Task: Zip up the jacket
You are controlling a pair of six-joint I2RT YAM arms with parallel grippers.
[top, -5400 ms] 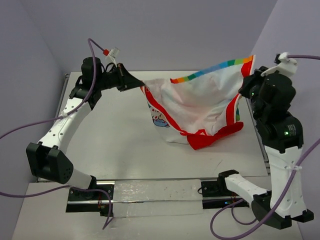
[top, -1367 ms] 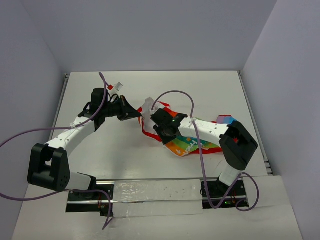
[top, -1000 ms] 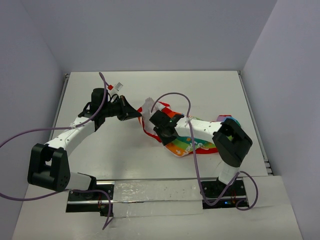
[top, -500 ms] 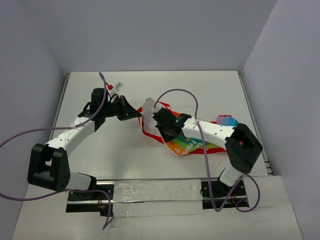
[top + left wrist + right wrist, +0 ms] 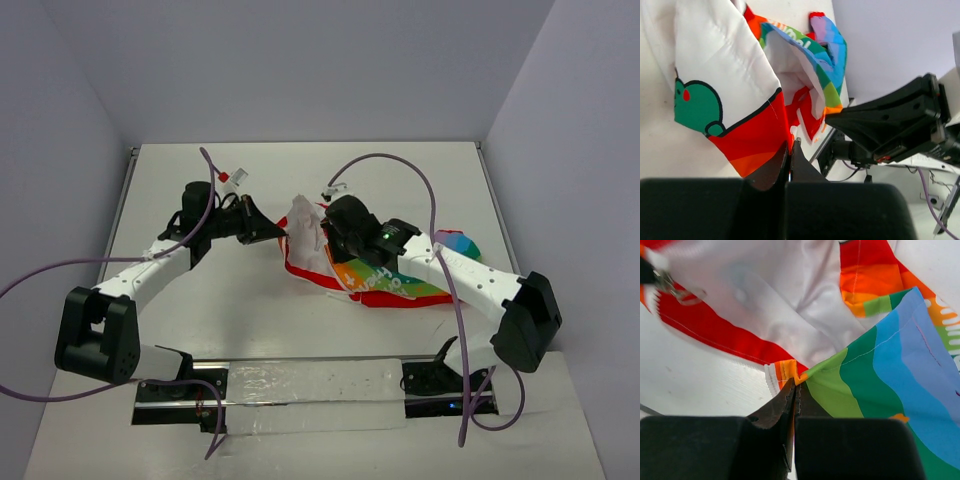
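Observation:
The jacket [image 5: 385, 285] lies crumpled in the middle of the table, red with white lining and rainbow stripes. My left gripper [image 5: 282, 233] is shut on its red edge at the left end; the left wrist view shows the jaws closed on the red hem [image 5: 771, 139] below a green cartoon print [image 5: 696, 102]. My right gripper [image 5: 338, 262] is shut on the jacket's orange-and-green striped edge [image 5: 799, 371], well above the table. A metal zipper pull [image 5: 671, 287] shows at the upper left of the right wrist view.
The white table [image 5: 250, 300] carries only the jacket. The grey walls close in behind and at both sides. A rail with clear plastic [image 5: 310, 385] runs along the near edge between the arm bases. Purple cables loop over both arms.
The jacket, earlier stretched in the air between both grippers, now lies on the table. In the last second my right arm swung right and its gripper shifted slightly, spreading the striped panel.

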